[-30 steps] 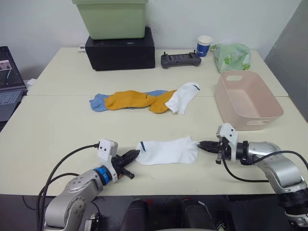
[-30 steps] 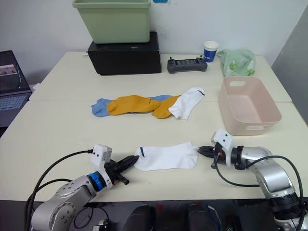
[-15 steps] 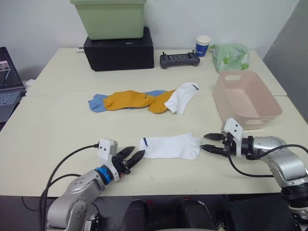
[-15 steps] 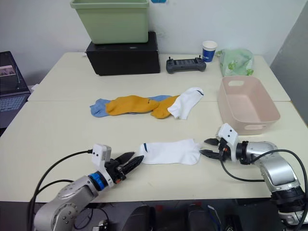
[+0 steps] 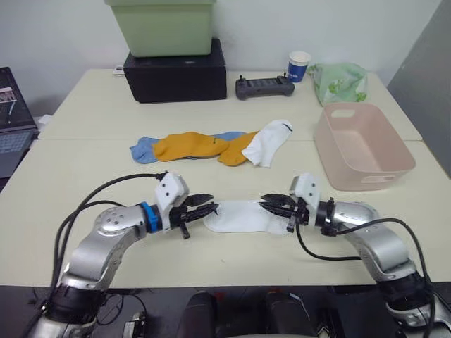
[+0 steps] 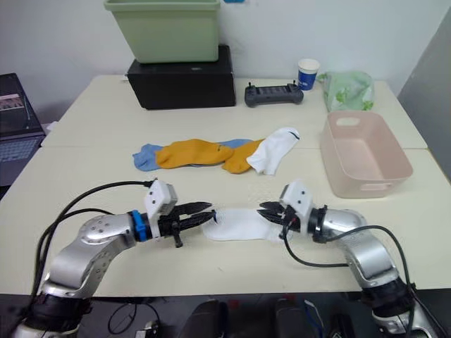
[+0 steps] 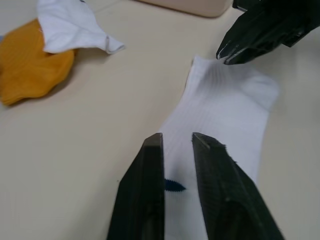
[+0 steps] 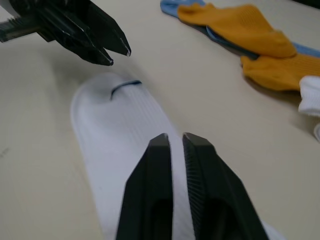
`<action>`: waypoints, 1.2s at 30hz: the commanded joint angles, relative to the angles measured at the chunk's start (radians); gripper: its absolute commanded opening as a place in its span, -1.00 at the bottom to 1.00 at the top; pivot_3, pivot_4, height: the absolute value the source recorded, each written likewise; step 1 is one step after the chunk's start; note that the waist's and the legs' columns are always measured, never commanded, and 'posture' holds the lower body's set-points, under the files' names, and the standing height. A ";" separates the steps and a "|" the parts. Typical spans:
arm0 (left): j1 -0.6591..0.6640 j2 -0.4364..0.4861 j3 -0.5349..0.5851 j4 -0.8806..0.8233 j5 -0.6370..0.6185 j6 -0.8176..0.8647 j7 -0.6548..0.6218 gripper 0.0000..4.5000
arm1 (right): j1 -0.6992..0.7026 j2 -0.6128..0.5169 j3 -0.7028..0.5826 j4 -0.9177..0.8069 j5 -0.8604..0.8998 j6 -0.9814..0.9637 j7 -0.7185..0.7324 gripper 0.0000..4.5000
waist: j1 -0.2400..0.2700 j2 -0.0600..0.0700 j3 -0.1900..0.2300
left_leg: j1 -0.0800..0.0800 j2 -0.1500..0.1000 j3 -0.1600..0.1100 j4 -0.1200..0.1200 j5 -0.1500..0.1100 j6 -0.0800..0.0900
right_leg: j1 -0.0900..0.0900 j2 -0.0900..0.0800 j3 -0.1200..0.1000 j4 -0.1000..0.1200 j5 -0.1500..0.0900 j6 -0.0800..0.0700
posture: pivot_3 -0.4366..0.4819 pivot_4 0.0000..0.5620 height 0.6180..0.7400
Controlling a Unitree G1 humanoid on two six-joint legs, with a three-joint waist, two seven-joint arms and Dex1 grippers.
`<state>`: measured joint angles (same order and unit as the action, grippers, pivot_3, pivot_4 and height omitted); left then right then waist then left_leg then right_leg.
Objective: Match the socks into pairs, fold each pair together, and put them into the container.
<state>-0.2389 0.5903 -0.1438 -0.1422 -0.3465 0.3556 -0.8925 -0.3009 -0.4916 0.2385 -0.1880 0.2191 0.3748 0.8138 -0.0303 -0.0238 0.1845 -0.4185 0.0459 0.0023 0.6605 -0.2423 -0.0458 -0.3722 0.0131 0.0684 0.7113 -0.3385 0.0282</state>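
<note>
White and lying flat near the front of the cream table (image 5: 84, 176), a single sock (image 5: 239, 215) stretches between the two grippers, its toe end with the small dark mark toward the left gripper (image 5: 206, 208) and its cuff toward the right gripper (image 5: 271, 205). The left gripper points in from the sock's 9 o'clock side, its black fingers (image 7: 150, 185) slightly parted over the toe end and grasping nothing that can be made out. The right gripper points in from 3 o'clock, its fingers (image 8: 200, 195) nearly together with a thin gap, low over the cuff; whether they pinch the fabric cannot be told. At the sock's 12 o'clock, farther back on the table, the other socks lie in a loose row: a light blue sock (image 5: 142, 150) at the left end, two orange socks (image 5: 189, 146) overlapping it, and a second white sock (image 5: 266, 143) at the right end, touching the orange ones. The pink basket (image 5: 366, 123) stands at about 2 o'clock from the front sock, well apart from it. Along the back edge sit a black box (image 5: 176, 70) with a green tub (image 5: 163, 27) on top, a dark controller (image 5: 264, 86), a paper cup (image 5: 299, 66) and a green bag (image 5: 340, 82). A laptop (image 5: 13, 127) shows at the far left.
</note>
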 commanded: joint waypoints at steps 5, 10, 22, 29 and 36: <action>0.022 -0.065 -0.030 0.144 0.078 -0.069 0.024 -0.99 | 0.050 -0.011 -0.034 0.084 -0.030 -0.052 -0.015 -1.00 | 0.000 0.000 0.000 | 0.000 0.001 -0.002 0.000 0.000 0.000 | 0.000 0.001 0.001 0.001 0.000 0.000 | -0.05 -0.47 1.00; 0.072 -0.052 0.013 0.135 0.045 -0.059 0.011 -0.99 | 0.099 -0.054 -0.093 0.104 -0.023 -0.075 0.001 -1.00 | -0.002 0.001 -0.001 | 0.002 0.001 -0.002 0.000 0.000 0.000 | 0.002 0.001 0.002 0.002 0.000 0.000 | -0.05 -0.47 1.00; 0.136 0.014 0.048 -0.079 -0.042 0.009 -0.074 -0.99 | 0.159 -0.071 -0.148 -0.167 0.173 0.022 0.071 -1.00 | -0.003 0.001 -0.001 | 0.001 0.002 -0.003 0.000 0.000 0.000 | 0.002 0.001 0.001 0.001 0.000 0.000 | -0.05 -0.47 1.00; 0.164 0.042 0.012 -0.088 0.023 0.020 -0.056 -0.99 | 0.208 -0.098 -0.033 -0.131 0.054 -0.014 0.065 -1.00 | -0.001 0.000 -0.001 | 0.001 0.001 -0.003 0.000 0.000 0.000 | 0.002 0.001 0.001 0.001 0.000 0.000 | -0.05 -0.47 1.00; 0.208 0.062 0.050 -0.052 0.028 0.025 -0.049 -0.99 | 0.289 -0.158 -0.116 -0.062 0.029 -0.089 0.061 -1.00 | -0.002 0.001 -0.001 | 0.002 0.001 -0.003 0.000 0.000 0.000 | 0.002 0.001 0.001 0.001 0.000 0.000 | -0.05 -0.47 1.00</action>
<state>-0.0498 0.6307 -0.1092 -0.2031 -0.3286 0.3674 -0.9456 -0.0279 -0.6285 0.1618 -0.2504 0.2525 0.2860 0.8733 -0.0318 -0.0233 0.1837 -0.4167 0.0473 -0.0001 0.6604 -0.2424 -0.0457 -0.3698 0.0137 0.0698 0.7121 -0.3387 0.0283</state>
